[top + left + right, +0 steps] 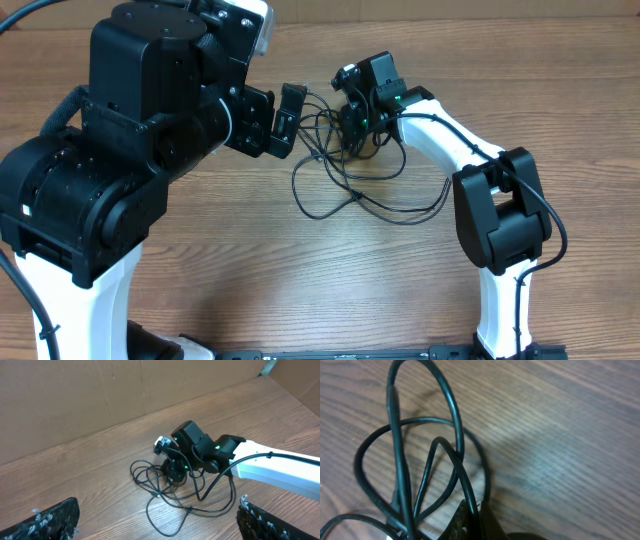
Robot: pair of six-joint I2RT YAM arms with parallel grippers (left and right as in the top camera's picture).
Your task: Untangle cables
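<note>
Wood-grain tabletop (300, 290) is carrying the cables (400, 455), which are lying as loose overlapping loops near its centre, between the two arms. The right gripper (353, 128) is reaching down into the tangle. Its fingers (470, 520) are sitting pinched together on a strand, and we are reading this as a grasp to lift and pull it away. The left gripper (157, 520) is hovering high above the tabletop, well away from the loops, with its fingers (50, 520) spread wide, gripping nothing. We are judging that this open stance is leaving room to take a second strand and draw it away from the first.
</note>
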